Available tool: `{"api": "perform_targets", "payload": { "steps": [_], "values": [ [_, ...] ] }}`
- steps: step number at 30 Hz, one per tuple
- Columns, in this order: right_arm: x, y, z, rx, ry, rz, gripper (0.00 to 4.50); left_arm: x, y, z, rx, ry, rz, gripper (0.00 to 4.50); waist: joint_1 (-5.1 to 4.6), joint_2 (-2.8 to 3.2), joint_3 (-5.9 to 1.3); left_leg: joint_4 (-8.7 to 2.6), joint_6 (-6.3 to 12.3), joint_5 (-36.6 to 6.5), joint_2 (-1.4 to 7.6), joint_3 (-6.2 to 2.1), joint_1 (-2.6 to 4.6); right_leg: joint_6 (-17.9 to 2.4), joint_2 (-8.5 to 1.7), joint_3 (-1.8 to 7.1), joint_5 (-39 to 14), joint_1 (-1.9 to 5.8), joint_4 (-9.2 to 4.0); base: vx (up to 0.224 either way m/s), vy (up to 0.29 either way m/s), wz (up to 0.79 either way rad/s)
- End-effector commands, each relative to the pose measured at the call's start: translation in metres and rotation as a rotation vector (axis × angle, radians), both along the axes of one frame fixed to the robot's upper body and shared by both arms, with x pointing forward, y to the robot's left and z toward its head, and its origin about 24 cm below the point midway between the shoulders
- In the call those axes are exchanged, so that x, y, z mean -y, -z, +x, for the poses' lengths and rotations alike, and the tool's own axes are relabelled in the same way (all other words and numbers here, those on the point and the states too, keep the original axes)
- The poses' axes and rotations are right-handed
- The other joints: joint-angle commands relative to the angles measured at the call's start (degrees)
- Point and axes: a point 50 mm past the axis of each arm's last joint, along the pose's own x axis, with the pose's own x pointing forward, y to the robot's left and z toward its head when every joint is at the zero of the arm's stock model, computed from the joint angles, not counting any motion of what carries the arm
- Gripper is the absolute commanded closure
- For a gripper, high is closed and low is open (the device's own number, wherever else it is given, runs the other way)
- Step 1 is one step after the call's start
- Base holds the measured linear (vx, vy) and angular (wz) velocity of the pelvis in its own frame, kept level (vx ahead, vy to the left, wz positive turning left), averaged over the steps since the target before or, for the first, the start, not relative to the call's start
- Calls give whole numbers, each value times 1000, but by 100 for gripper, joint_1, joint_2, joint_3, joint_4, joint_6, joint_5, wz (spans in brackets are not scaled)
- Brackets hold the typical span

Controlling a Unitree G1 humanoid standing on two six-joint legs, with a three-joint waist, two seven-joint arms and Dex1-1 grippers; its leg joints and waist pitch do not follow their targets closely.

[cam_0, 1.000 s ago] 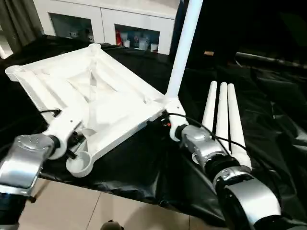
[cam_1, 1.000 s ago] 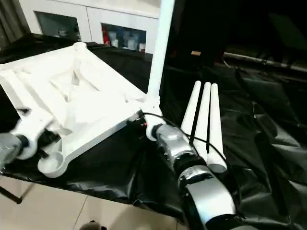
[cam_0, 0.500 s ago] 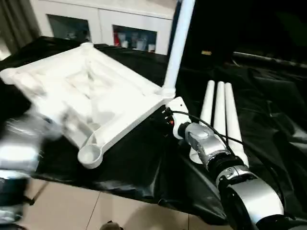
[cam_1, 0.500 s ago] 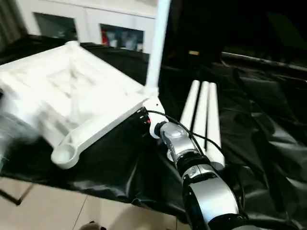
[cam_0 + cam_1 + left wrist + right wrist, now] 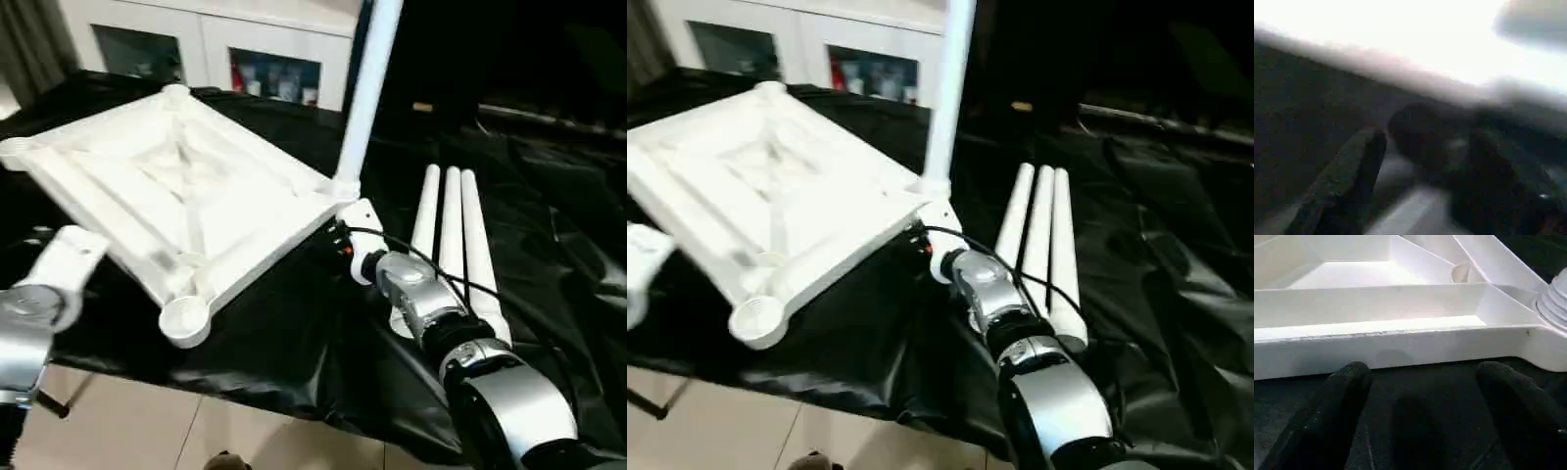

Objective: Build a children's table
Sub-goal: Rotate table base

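From the head cameras, the table top lies upside down on the black sheet, ribbed underside up, turned like a diamond: one corner socket points at the near edge of the bench, the opposite corner toward the white cabinet behind. One leg already stands upright in the right-hand corner, its long axis near vertical and leaning slightly right toward the top. Three loose legs lie side by side to the right of the top, touching one another, their length running away from the robot, thin ends far, thick ends near. Behind the cabinet's glass are small coloured packages, but any writing is too blurred to read.

The right gripper sits just beside the corner with the standing leg. The left arm is at the near left, apart from the top's edge.

The left wrist view is smeared; two dark fingers stand apart below a pale band.

In the right wrist view, the two black fingers are spread wide with nothing between them, pointing at the top's white side wall without touching it.
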Motion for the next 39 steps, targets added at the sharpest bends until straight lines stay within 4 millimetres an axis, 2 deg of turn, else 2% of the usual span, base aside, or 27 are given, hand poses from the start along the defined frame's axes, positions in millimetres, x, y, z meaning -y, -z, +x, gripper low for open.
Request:
{"api": "perform_targets", "payload": {
  "steps": [1, 5, 7, 9, 10, 11, 12, 13, 14, 15, 18, 20, 22, 23, 27, 28, 29, 30, 31, 32, 33, 34, 35, 36, 37, 38, 39],
  "values": [
    [4, -2, 1, 8, -1, -2, 59, 20, 7, 1, -36, 85, -78, 96, -43, 189, -322, -490, -187, -2092, 214, -114, 101, -784, -488, 433, -2101, 204, -551, 0, 0, 0],
    [9, -7, 4, 35, 0, -7, 59, 41, 9, 13, -3, 146, -109, 74, -8, 181, -328, -473, -183, -2098, 208, -96, 139, -674, -481, 437, -2268, 178, -592, 0, 0, 0],
    [23, -17, 10, 60, 59, -9, 59, 56, 10, 27, 55, 160, -117, 49, -11, 185, -332, -482, -168, -2024, 201, -102, 108, -606, -461, 434, -2264, 203, -589, 0, 0, 0],
    [37, -23, 13, 72, 124, -14, 59, 65, 12, 36, 78, 174, -126, 41, 6, 177, -328, -476, -165, -1988, 191, -84, 142, -527, -434, 439, -2228, 169, -613, 0, 0, 0],
    [37, -23, 13, 72, 124, -14, 59, 65, 12, 36, 78, 174, -126, 41, 13, 162, -357, -479, -174, -1865, 192, -103, 90, -501, -450, 434, -2131, 227, -573, 0, 0, 0],
    [41, -25, 13, 75, 147, -13, 59, 69, 13, 38, 84, 185, -125, 20, -5, 187, -363, -485, -184, -1790, 194, -117, 51, -504, -455, 432, -2049, 256, -550, 0, 0, 0],
    [51, -29, 13, 93, 180, -7, 59, 78, 14, 44, 114, 211, -137, 11, -13, 179, -373, -471, -154, -1633, 175, -97, 51, -423, -423, 429, -1880, 252, -584, 0, 0, 0],
    [51, -29, 13, 93, 180, -7, 59, 78, 14, 44, 114, 211, -137, 11, -8, 164, -396, -453, -166, -1574, 182, -92, 67, -461, -432, 438, -1736, 242, -548, 0, 0, 0],
    [54, -31, 13, 100, 190, -3, 59, 81, 14, 47, 126, 215, -143, 4, -20, 149, -404, -456, -161, -1473, 177, -101, 26, -510, -435, 437, -1598, 279, -514, 0, 0, 0],
    [59, -33, 12, 110, 205, 8, 59, 86, 14, 51, 149, 222, -141, 4, -15, 175, -406, -443, -120, -1305, 159, -85, -6, -496, -407, 438, -1416, 294, -529, 0, 0, 0],
    [75, -43, 4, 148, 264, 27, 59, 90, 9, 58, 240, 204, -124, 4, -23, 234, -442, -411, -81, -1053, 160, -97, -15, -613, -398, 436, -877, 322, -444, 0, 0, 0],
    [88, -46, -4, 159, 314, 20, 59, 90, -5, 54, 366, 196, -159, 4, -5, 260, -457, -397, -44, -836, 183, -113, -22, -660, -391, 439, -473, 355, -417, 0, 0, 0],
    [96, -48, -11, 186, 365, 25, 59, 85, -8, 45, 416, 113, -237, 4, -42, 251, -452, -385, -10, -822, 199, -85, -46, -836, -390, 428, -217, 360, -389, 0, 0, 0],
    [98, -47, -17, 192, 380, 17, 59, 82, -10, 40, 471, 63, -253, 4, -43, 286, -448, -387, 2, -861, 185, -84, -43, -857, -383, 422, -274, 356, -398, 0, 0, 0],
    [95, -41, -43, 177, 444, 87, 59, 73, -9, 18, 594, -103, -291, 4, -132, 295, -426, -397, 171, -925, 172, -72, -68, -746, -355, 412, -546, 361, -485, 0, 0, 0],
    [93, -40, -46, 167, 453, 109, 59, 73, -8, 16, 601, -118, -291, 4, -104, 304, -410, -219, -237, -1505, 105, 228, 292, -554, -153, 639, -1243, 29, -681, 0, 0, 0],
    [92, -38, -48, 156, 464, 127, 59, 74, -7, 15, 601, -130, -292, 4, -156, 238, -357, -240, -298, -1628, 36, 255, 169, -470, -109, 729, -1576, 105, -686, -9, 4, -39],
    [92, -37, -52, 142, 477, 134, 59, 75, -6, 14, 600, -133, -290, 4, -66, 218, -361, -209, -299, -1897, 4, 275, 203, -351, -146, 953, -2184, 81, -705, -9, 4, -39],
    [92, -37, -52, 142, 477, 134, 59, 75, -6, 14, 600, -133, -290, 4, 3, 152, -381, -49, -62, -1945, -85, 241, 154, -376, -292, 1303, -2564, 185, -756, -10, 22, -59],
    [91, -35, -56, 115, 492, 145, 59, 80, -8, 16, 626, -105, -275, 4, 73, 137, -358, 91, 63, -1911, -126, 186, 125, -455, -424, 1553, -2841, 235, -850, -23, 64, -55],
    [91, -33, -58, 97, 502, 155, 59, 85, -12, 18, 647, -77, -269, 4, 211, 81, -273, 430, 276, -1622, -188, -73, -77, -519, -758, 2073, -3664, 435, -1009, -23, 64, -55],
    [91, -33, -58, 95, 503, 156, 59, 86, -13, 19, 655, -70, -267, 4, 307, 52, -271, 640, 244, -1414, -263, -330, -194, -589, -788, 2395, -4094, 517, -1038, -23, 139, -63],
    [90, -32, -58, 92, 505, 157, 59, 87, -16, 20, 669, -65, -266, 4, 292, 39, -264, 679, 233, -1367, -325, -454, -247, -655, -721, 2426, -4041, 540, -1004, -37, 196, -70],
    [88, -31, -56, 79, 513, 164, 59, 88, -22, 23, 691, -42, -222, 4, 207, 128, -249, 428, 217, -1205, -356, -675, -122, -786, -306, 2241, -3461, 302, -967, -37, 196, -70],
    [87, -32, -56, 75, 512, 167, 59, 89, -23, 23, 695, -36, -219, 4, 117, 199, -261, -56, 303, -1073, -272, -759, -163, -826, -127, 1703, -2839, 295, -744, -61, 225, -56],
    [87, -32, -56, 75, 512, 167, 59, 89, -23, 23, 695, -36, -219, 4, -187, 461, -310, -474, 212, -1511, -89, -811, 32, -569, 457, 1137, -1785, -77, -348, -37, 259, -20],
    [83, -32, -56, 69, 495, 168, 59, 89, -23, 23, 699, -40, -227, 4, -300, 500, -478, -418, 67, -1348, 67, -918, 175, -419, 370, 995, -919, -58, -129, -37, 259, -20]
  ]
}}
